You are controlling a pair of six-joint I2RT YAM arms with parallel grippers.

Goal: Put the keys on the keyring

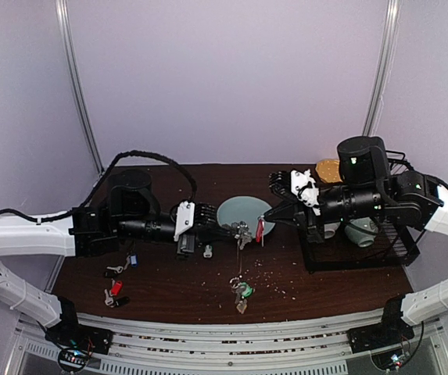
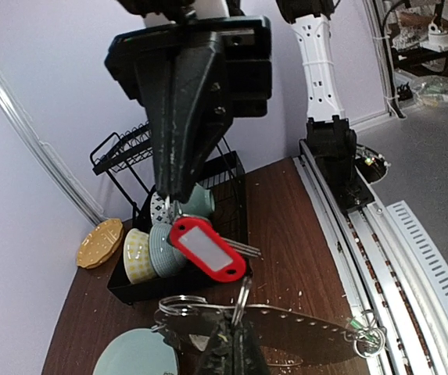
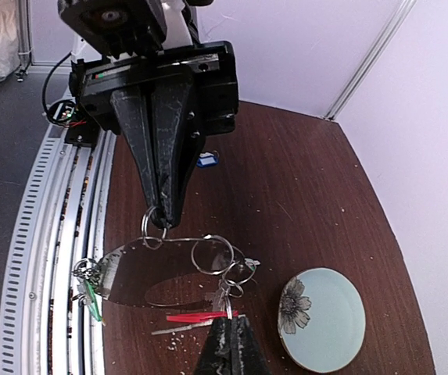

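Observation:
My left gripper (image 1: 238, 231) is shut on the thin grey keyring (image 3: 177, 239), which it holds above the table at the wire's small coil. Keys with a green tag (image 1: 243, 291) dangle from the keyring's low end. My right gripper (image 1: 266, 219) is shut on the split ring of a key with a red tag (image 2: 208, 248), held right beside the keyring's end loops (image 3: 212, 254). Seen from the left wrist, my left gripper (image 2: 231, 355) pinches the keyring (image 2: 289, 318) below the right gripper (image 2: 178, 195). From the right wrist, the red tag (image 3: 200, 316) shows edge-on at my right gripper (image 3: 227, 348).
A pale green flowered plate (image 1: 243, 209) lies behind the grippers. At the right, a black dish rack (image 1: 360, 254) holds cups, with a yellow saucer (image 1: 327, 168) behind it. Loose keys with a blue tag (image 1: 133, 259) and a red tag (image 1: 116, 287) lie front left.

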